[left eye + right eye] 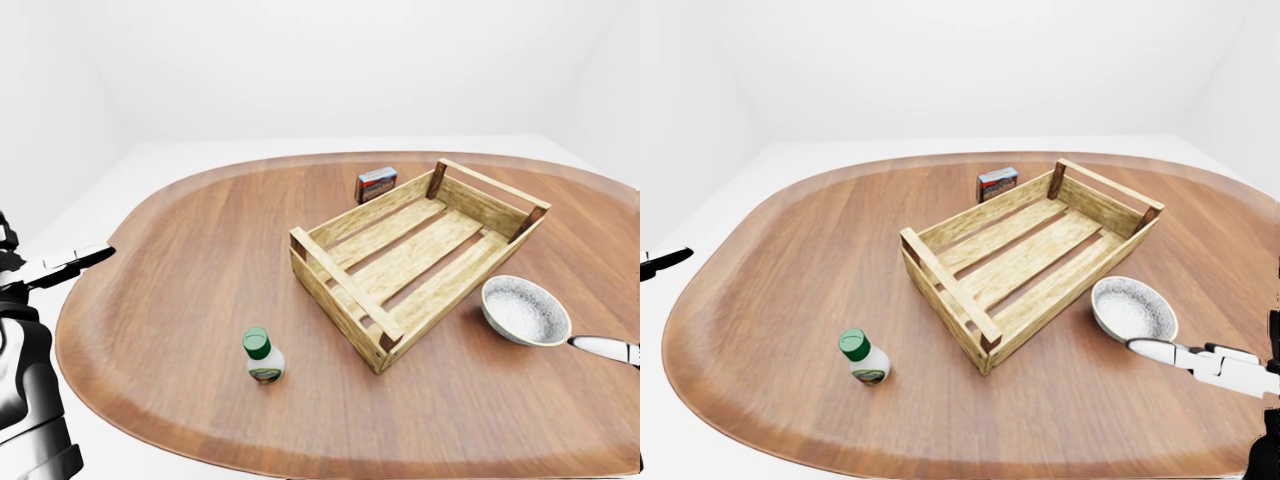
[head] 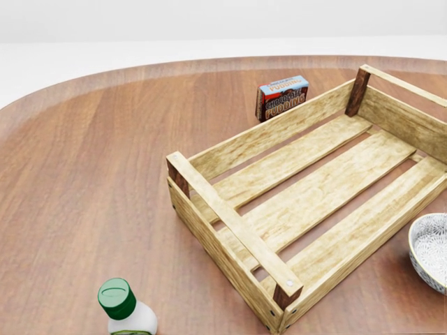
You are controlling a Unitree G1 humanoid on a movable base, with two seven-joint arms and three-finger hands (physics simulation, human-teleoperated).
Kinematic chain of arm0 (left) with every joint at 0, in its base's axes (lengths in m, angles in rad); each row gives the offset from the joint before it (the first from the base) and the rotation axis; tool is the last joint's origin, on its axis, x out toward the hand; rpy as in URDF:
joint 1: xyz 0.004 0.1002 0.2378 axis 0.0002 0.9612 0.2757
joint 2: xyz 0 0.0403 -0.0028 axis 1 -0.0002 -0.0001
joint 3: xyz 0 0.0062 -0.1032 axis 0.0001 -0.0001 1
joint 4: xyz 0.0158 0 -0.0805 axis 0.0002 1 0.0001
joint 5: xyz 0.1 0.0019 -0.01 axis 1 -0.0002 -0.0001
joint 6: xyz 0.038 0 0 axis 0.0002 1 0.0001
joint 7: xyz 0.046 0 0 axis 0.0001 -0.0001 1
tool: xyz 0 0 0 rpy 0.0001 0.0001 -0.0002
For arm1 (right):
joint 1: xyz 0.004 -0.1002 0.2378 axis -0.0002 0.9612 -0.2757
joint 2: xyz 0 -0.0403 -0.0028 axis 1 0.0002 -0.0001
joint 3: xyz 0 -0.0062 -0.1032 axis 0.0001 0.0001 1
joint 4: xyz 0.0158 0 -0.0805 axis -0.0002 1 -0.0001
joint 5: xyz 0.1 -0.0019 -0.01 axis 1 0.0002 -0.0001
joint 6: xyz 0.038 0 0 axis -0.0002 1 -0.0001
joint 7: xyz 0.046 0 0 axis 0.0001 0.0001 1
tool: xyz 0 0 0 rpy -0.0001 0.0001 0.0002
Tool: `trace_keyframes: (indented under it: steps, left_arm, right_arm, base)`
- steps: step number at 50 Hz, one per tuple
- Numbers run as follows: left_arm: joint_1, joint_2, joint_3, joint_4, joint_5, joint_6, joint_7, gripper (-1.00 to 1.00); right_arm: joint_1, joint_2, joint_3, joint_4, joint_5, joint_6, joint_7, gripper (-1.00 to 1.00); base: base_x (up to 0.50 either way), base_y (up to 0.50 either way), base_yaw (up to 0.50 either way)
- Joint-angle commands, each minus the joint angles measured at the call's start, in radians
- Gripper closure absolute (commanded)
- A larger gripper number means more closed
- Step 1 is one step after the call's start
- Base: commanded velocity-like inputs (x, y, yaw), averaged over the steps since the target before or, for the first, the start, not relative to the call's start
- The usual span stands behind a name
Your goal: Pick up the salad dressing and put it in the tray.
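The salad dressing (image 1: 864,359) is a small white bottle with a green cap, standing upright on the wooden table, left of the tray. In the head view the bottle (image 2: 127,312) is cut off by the bottom edge. The tray (image 1: 950,285) is an empty slatted wooden crate lying at an angle. At the left edge of the left-eye view my left hand (image 1: 88,258) reaches in, fingers stretched out and holding nothing, well left of the bottle. My right hand (image 1: 1160,350) points in from the right with straight fingers, just below the bowl. Neither hand shows in the head view.
A patterned white bowl (image 1: 1130,308) sits on the table beside the tray's right-hand long side. A small chocolate pudding box (image 2: 282,97) stands upright just beyond the tray's far side. The oval table's edge (image 1: 760,420) curves round below and left of the bottle.
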Motion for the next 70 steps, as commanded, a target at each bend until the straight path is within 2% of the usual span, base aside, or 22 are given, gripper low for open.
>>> trace_keyframes:
  steps: [1,28,38,39,40,42,44,45,47,51,52,54,57,59,60,64,70]
  left_arm:
    - [0.000,0.003,-0.003,0.012,0.000,0.000,-0.001,-1.00]
    - [0.006,-0.004,0.002,-0.014,0.005,0.000,-0.003,-1.00]
    - [0.005,0.000,0.005,-0.007,0.002,0.000,-0.002,-1.00]
    - [0.005,0.000,0.004,-0.006,0.002,0.000,-0.002,-1.00]
    - [0.003,0.001,0.004,-0.002,0.002,0.000,-0.002,-1.00]
    - [0.001,0.002,0.002,0.004,0.003,0.000,-0.002,-1.00]
    - [0.000,0.004,0.001,0.019,0.004,0.000,-0.006,-1.00]
    - [0.000,0.005,0.001,0.020,0.003,0.000,-0.005,-1.00]
    - [-0.002,0.008,0.001,0.030,0.003,0.000,-0.005,-1.00]
    - [-0.004,0.010,-0.003,0.039,0.002,0.000,-0.003,-1.00]
    - [-0.007,0.011,-0.005,0.056,0.004,0.000,-0.006,-1.00]
    - [-0.012,0.014,-0.009,0.082,0.005,0.000,-0.009,-1.00]
    - [-0.014,0.016,-0.015,0.096,0.004,0.000,-0.007,-1.00]
    - [-0.013,0.019,-0.015,0.092,0.001,0.000,-0.006,-1.00]
    - [-0.013,0.021,-0.013,0.092,-0.001,0.000,-0.007,-1.00]
    - [-0.014,0.025,-0.011,0.107,-0.004,0.000,-0.009,-1.00]
    - [-0.009,0.024,-0.013,0.100,-0.008,0.000,-0.007,-1.00]
  right_arm:
    - [0.016,0.001,-0.005,0.001,0.046,0.000,0.006,-1.00]
    - [0.036,0.018,0.008,0.037,0.045,0.000,0.015,-1.00]
    - [0.034,0.029,-0.011,0.027,0.105,0.000,-0.016,-1.00]
    - [0.025,0.023,-0.022,0.015,0.137,0.000,-0.026,-1.00]
    - [-0.011,-0.018,-0.017,0.000,0.163,0.000,-0.067,-1.00]
    - [-0.051,-0.073,0.028,-0.005,0.115,0.000,-0.118,-1.00]
    - [-0.148,-0.156,0.099,-0.022,0.078,0.000,-0.180,-1.00]
    - [-0.152,-0.160,0.102,-0.023,0.079,0.000,-0.183,-1.00]
    - [-0.261,-0.235,0.201,-0.047,0.106,0.000,-0.222,-1.00]
    - [-0.392,-0.285,0.351,-0.038,0.073,0.000,-0.265,-1.00]
    - [-0.444,-0.273,0.397,-0.024,0.097,0.000,-0.275,-1.00]
    - [-0.491,-0.265,0.522,0.025,0.047,0.000,-0.282,-1.00]
    - [-0.542,-0.204,0.662,0.112,-0.039,0.000,-0.260,-1.00]
    - [-0.572,-0.152,0.720,0.171,-0.095,0.000,-0.240,-1.00]
    - [-0.597,-0.116,0.780,0.232,-0.127,0.000,-0.225,-1.00]
    - [-0.640,-0.025,0.855,0.311,-0.212,0.000,-0.162,-1.00]
    - [-0.678,0.050,0.915,0.365,-0.288,0.000,-0.088,-1.00]
  base:
    - [0.50,0.04,0.00]
    - [0.50,-0.04,0.00]
    - [0.43,-0.05,0.00]
    - [0.00,0.00,0.00]
    - [0.00,0.00,0.00]
    - [0.00,0.00,0.00]
    - [0.00,0.00,0.00]
    - [0.00,0.00,0.00]
    - [0.00,0.00,0.00]
    - [0.00,0.00,0.00]
    - [0.00,0.00,0.00]
    - [0.00,0.00,0.00]
    - [0.00,0.00,0.00]
    - [0.00,0.00,0.00]
    - [0.00,0.00,0.00]
    - [0.00,0.00,0.00]
    - [0.00,0.00,0.00]
